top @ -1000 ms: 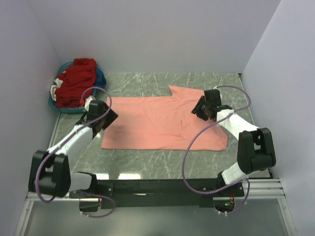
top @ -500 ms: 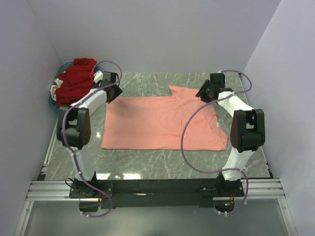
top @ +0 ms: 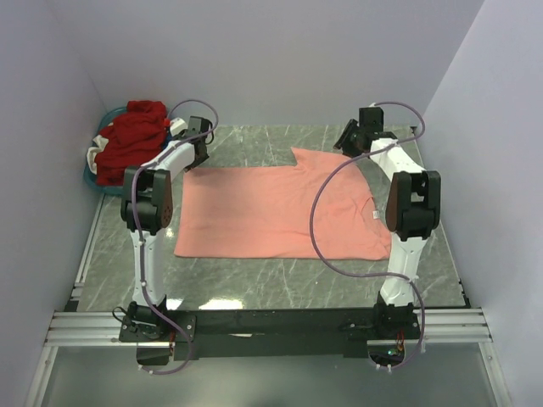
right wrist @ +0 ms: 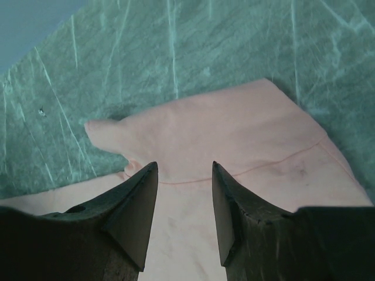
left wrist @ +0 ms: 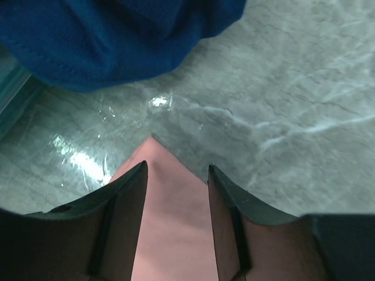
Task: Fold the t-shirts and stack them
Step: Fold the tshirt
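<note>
Now our left gripper (left wrist: 177, 168) stands spread over the far-left corner of the salmon-pink t-shirt (top: 280, 212), pinching nothing. Our right gripper (right wrist: 184, 167), likewise spread, hangs over the far-right sleeve. We see that shirt lying flat on the marble table (top: 254, 140). Beyond it, the dark red t-shirt (top: 127, 144) and blue t-shirt (left wrist: 105, 35) are heaped in the teal basket (top: 95, 182).
</note>
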Robot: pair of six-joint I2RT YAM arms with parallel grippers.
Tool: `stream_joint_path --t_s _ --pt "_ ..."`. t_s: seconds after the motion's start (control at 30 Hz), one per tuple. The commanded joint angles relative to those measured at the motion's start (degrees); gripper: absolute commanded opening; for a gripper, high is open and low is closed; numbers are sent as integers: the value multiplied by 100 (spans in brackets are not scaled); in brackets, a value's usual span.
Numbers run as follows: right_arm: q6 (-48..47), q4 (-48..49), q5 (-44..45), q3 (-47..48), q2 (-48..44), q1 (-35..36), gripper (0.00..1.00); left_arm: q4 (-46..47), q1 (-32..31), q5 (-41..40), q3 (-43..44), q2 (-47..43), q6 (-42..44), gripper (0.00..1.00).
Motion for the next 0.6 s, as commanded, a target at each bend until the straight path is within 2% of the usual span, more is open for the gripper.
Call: stream_joint_path --t_s 0.0,0.3,0.57 --pt "-167 -46 -60 390 80 -92 49 -198 72 -230 406 202 133 51" --pt "-316 -292 -191 892 396 -197 50 -251 134 -107 459 352 10 48" --pt "-536 -643 -147 1506 862 -276 56 -269 143 42 512 467 -16 34"
